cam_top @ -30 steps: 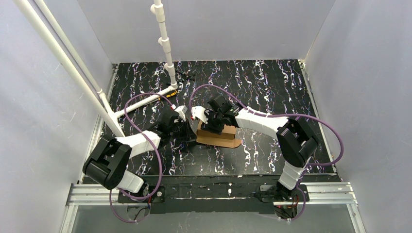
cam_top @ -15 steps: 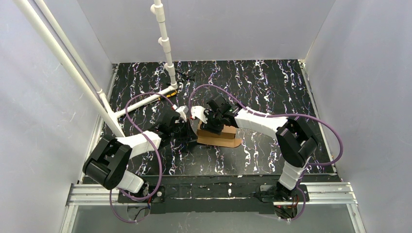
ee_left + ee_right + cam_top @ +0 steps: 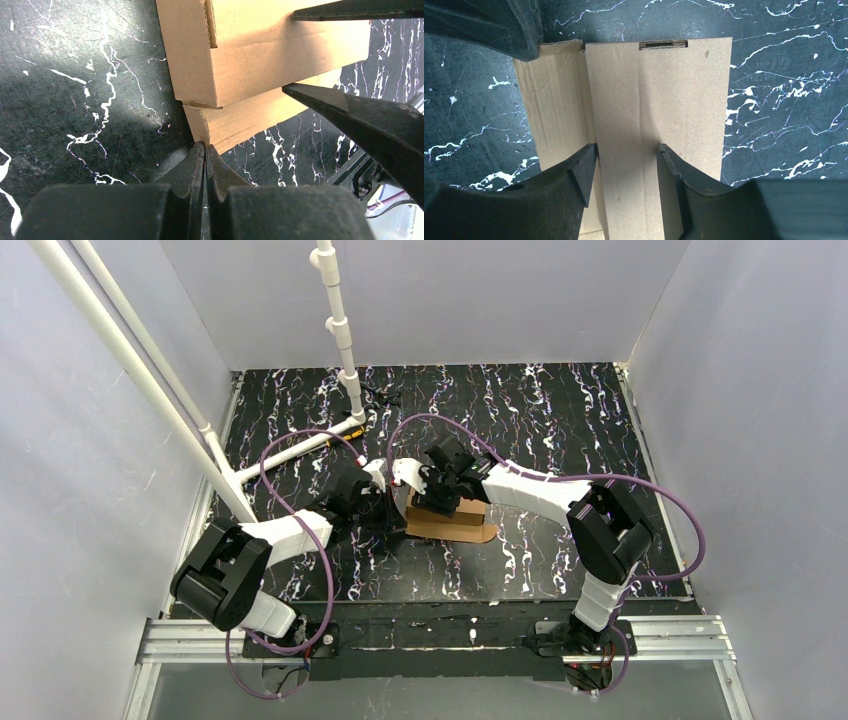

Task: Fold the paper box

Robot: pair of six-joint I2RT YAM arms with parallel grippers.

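Currently plain brown cardboard paper box (image 3: 455,524) sits centre frame on black marbled surface (image 3: 560,420). Atop it, right hand (image 3: 626,162) spread open; left hand (image 3: 205,150) closed at lower flap (image 3: 240,120) corner. Risk: left push could slide box, buckling flap.

White arms (image 3: 530,490), black tools (image 3: 626,155) (looping purple cables (image 3: 430,417)).

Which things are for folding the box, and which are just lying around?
For the job: the paper box, the left claw, the right claw.
Just lying about: the white pipes, the small orange-and-black thing beside them.
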